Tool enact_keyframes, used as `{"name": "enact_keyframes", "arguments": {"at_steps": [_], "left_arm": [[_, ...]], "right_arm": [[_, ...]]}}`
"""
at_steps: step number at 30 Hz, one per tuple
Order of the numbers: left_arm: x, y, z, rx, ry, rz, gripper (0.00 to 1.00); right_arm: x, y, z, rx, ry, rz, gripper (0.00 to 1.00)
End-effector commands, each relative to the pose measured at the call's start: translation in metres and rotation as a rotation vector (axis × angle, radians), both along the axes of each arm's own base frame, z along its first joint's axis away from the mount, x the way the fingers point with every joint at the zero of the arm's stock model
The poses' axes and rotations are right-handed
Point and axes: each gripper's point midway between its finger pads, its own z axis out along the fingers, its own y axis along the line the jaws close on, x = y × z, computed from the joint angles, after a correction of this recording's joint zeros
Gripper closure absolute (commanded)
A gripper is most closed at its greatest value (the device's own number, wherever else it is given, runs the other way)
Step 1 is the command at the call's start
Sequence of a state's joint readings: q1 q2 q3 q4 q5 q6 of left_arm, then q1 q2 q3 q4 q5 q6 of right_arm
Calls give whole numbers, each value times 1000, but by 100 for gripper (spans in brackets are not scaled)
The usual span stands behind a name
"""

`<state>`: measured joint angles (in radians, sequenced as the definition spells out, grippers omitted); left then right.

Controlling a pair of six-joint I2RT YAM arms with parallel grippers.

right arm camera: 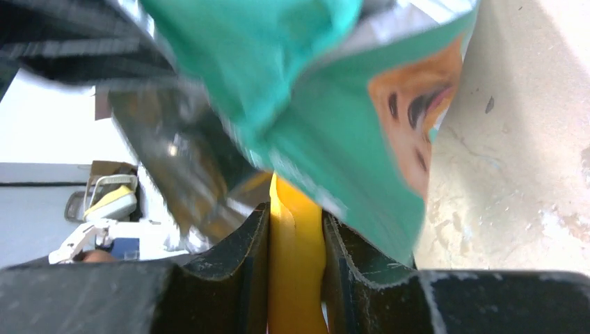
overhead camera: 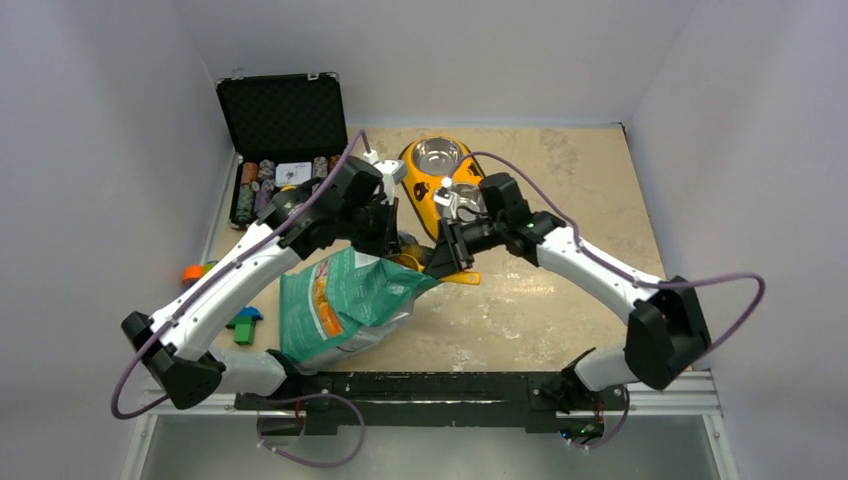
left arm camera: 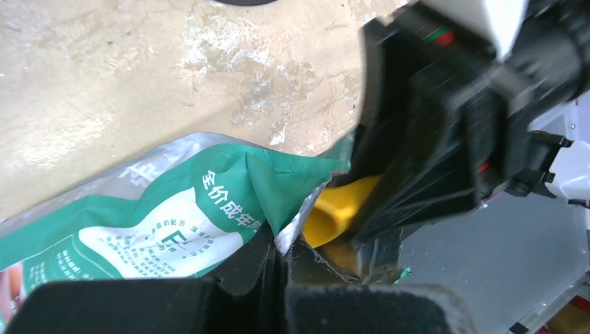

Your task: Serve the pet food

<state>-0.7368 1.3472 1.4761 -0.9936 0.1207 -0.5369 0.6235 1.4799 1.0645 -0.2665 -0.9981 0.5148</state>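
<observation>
The teal-green pouch (overhead camera: pixel 345 300) with the golden dog's face (right arm camera: pixel 410 118) lies on the table, its mouth toward the middle. My left gripper (left arm camera: pixel 285 271) is shut on the torn silver rim of the pouch (left arm camera: pixel 174 202) and holds the mouth up. A yellow scoop (left arm camera: pixel 341 205) reaches into that mouth. My right gripper (right arm camera: pixel 296 236) is shut on the scoop's handle (right arm camera: pixel 296 278). In the top view the left gripper (overhead camera: pixel 390 235) and right gripper (overhead camera: pixel 445 258) meet over the pouch opening. The pet food is hidden; no kibble shows.
A yellow feeder stand (overhead camera: pixel 422 190) with two steel bowls (overhead camera: pixel 437 155) sits just behind the grippers. An open black case (overhead camera: pixel 280 115) with poker chips (overhead camera: pixel 262 180) stands at the back left. Green and blue blocks (overhead camera: pixel 243 325) and an orange piece (overhead camera: pixel 193 270) lie at the left.
</observation>
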Motion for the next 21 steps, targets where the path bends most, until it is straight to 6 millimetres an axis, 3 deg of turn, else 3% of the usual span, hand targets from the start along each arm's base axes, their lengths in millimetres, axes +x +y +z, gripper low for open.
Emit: {"name": "enact_keyframes", "arguments": {"at_steps": [1, 4, 13, 19, 21], "left_arm": [[3, -4, 115, -245, -340, -48, 100], [2, 8, 124, -248, -418, -38, 100], [-2, 8, 142, -290, -546, -106, 100], [-20, 9, 140, -287, -602, -238, 100], [-24, 13, 137, -271, -613, -262, 100]], "right_arm": [[-2, -37, 5, 42, 10, -34, 100], [-7, -49, 21, 32, 47, -85, 100], [-15, -48, 54, 107, 128, -71, 100], [-20, -55, 62, 104, 177, -74, 100], [-13, -47, 64, 140, 242, -89, 100]]}}
